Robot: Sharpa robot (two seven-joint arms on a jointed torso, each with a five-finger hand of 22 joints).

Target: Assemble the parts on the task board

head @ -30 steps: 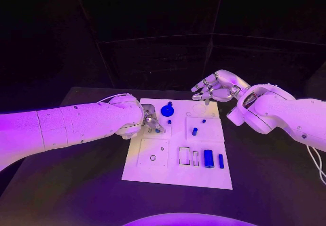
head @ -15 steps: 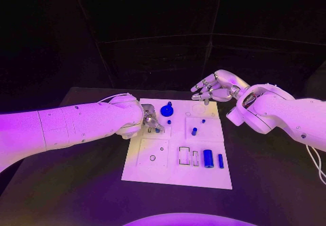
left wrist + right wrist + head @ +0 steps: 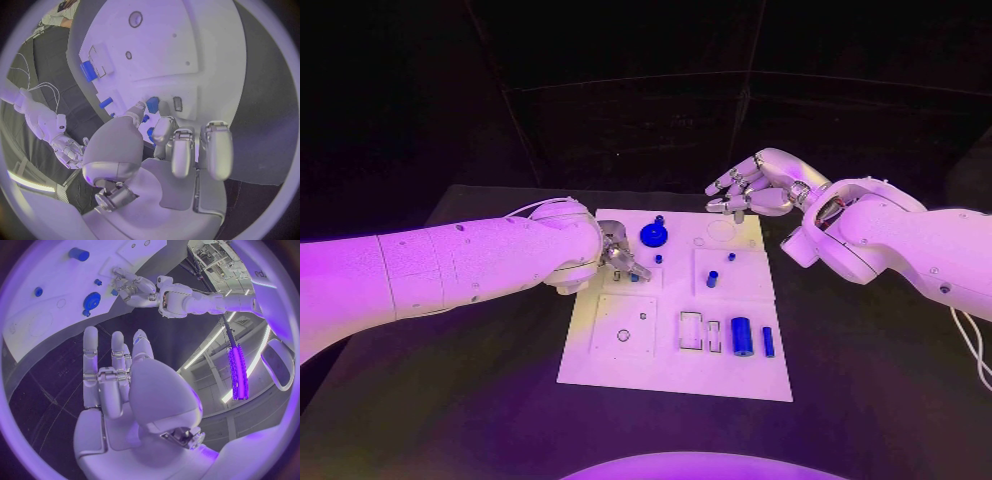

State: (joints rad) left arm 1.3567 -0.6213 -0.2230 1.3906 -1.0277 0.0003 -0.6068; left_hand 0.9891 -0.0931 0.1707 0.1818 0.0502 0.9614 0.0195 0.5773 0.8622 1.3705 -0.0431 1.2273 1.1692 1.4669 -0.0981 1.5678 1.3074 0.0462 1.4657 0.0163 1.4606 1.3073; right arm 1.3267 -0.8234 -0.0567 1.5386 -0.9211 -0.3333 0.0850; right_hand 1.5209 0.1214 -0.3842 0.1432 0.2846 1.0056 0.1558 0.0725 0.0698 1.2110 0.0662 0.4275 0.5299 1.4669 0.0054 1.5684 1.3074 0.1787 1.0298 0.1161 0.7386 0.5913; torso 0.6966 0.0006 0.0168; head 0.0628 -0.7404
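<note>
While the left hand (image 3: 620,262) is held low over the task board (image 3: 678,375) with fingertips pinching a small blue part (image 3: 152,104), right hand (image 3: 754,188) hovers past the board's far edge, fingers loosely spread, holding nothing. Round blue knob (image 3: 655,236) just beyond left hand; blue cylinder (image 3: 743,336) well nearer the robot.

My left arm reaches in across the table, its hand (image 3: 620,262) lowered with the wrist bent down, thumb and a fingertip (image 3: 139,107) brought together, other fingers loosely curled. My right hand (image 3: 756,188) hangs raised and apart from it, fingers (image 3: 91,347) spread, holding nothing.
</note>
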